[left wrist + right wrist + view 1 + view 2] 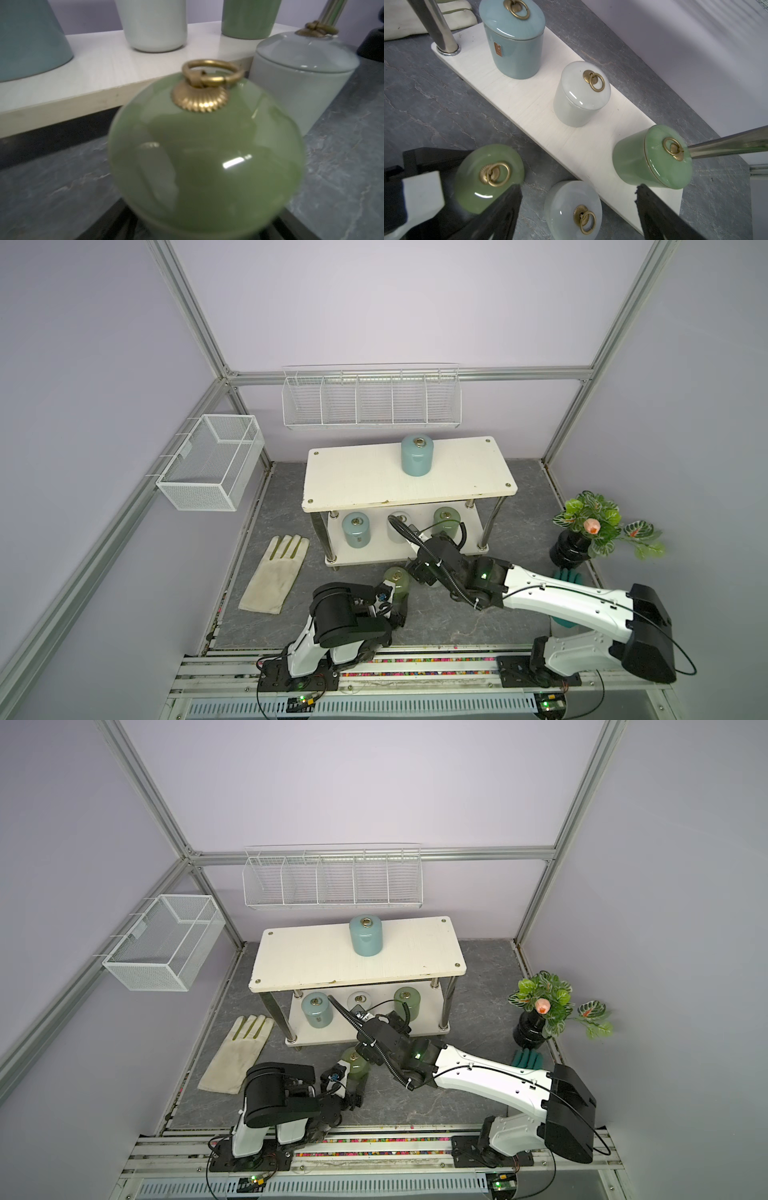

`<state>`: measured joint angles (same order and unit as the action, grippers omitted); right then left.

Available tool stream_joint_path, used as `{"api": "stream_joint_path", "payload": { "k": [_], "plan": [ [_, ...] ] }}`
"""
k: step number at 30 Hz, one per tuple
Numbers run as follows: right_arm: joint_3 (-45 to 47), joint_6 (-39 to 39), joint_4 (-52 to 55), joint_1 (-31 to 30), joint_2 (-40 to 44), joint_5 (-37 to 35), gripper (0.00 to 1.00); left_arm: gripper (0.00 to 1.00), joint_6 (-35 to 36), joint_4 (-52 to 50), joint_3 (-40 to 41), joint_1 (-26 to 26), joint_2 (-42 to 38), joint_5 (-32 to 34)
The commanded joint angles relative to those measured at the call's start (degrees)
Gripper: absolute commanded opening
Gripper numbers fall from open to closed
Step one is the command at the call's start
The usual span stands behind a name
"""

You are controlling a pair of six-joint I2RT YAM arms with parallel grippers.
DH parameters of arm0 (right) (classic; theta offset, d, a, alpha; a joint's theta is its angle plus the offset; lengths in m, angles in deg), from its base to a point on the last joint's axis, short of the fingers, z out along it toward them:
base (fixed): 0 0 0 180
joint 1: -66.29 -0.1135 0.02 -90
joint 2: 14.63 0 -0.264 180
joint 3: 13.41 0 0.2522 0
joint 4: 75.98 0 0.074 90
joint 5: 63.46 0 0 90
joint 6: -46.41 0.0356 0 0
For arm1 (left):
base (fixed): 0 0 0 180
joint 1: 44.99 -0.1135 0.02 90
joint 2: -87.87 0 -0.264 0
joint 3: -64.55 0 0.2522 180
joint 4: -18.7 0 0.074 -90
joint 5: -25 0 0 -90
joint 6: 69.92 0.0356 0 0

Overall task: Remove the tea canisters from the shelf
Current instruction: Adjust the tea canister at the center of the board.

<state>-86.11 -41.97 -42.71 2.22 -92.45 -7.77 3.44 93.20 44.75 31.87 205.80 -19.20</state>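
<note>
The shelf has one pale blue tea canister on its top board. On the lower board stand a pale blue, a white and a green canister. An olive green canister stands on the floor in front. My left gripper has its jaws on either side of it, and whether they grip is unclear. Beside it a white canister stands on the floor. My right gripper hovers open above the white one.
A cream glove lies on the floor left of the shelf. A mesh basket hangs on the left wall and a wire rack on the back wall. A black pot with a plant stands at the right, with a teal glove beside it.
</note>
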Motion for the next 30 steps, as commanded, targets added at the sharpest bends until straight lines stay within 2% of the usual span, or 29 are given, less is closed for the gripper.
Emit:
{"api": "stream_joint_path", "payload": {
  "k": [1,8,13,14,16,18,19,20,21,24,27,30],
  "plan": [
    [-1.2,-0.5,-0.3,-0.6,-1.1,-0.9,0.89,0.98,-3.5,-7.5,3.8,-0.4,5.1,-0.8],
    [-1.1,-1.3,-0.7,-1.2,-0.2,-0.9,0.89,1.00,-2.8,-7.5,4.8,1.4,2.7,2.2],
    [0.2,-2.1,-1.7,-2.0,3.9,-2.1,0.89,1.00,0.6,-9.4,5.3,7.1,-5.0,8.4],
    [0.6,-2.3,-1.8,-2.3,5.2,-2.4,0.89,1.00,0.4,-13.1,5.0,7.9,-8.2,9.4],
    [1.6,-2.4,-2.0,-2.9,7.8,-3.2,0.89,1.00,-3.1,-28.5,2.5,9.6,-16.8,12.6],
    [2.7,-2.6,-2.2,-3.3,10.6,-4.0,0.89,1.00,-10.6,-54.8,-3.3,12.0,-28.6,15.1],
    [3.0,-2.9,-2.3,-3.5,11.7,-4.6,0.89,1.00,-12.6,-62.8,-4.7,12.3,-32.8,16.2],
    [3.2,-3.2,-2.5,-3.6,12.7,-5.0,0.89,1.00,-11.9,-64.4,-3.9,13.6,-36.8,17.9],
    [3.1,-3.6,-2.7,-3.6,13.5,-5.4,0.89,1.00,-14.2,-67.4,-3.3,14.1,-41.0,19.2],
    [2.0,-5.3,-3.5,-3.6,15.1,-6.5,0.89,1.00,-17.5,-80.9,-3.5,14.4,-53.3,20.5],
    [0.6,-7.9,-6.1,-3.7,15.9,-8.7,0.89,1.00,-15.9,-89.0,-4.9,15.1,-63.0,20.4],
    [-1.8,-11.0,-9.1,-2.5,15.7,-9.1,0.89,1.00,-10.3,-91.8,-8.7,15.2,-68.4,18.6]
  ]
}}
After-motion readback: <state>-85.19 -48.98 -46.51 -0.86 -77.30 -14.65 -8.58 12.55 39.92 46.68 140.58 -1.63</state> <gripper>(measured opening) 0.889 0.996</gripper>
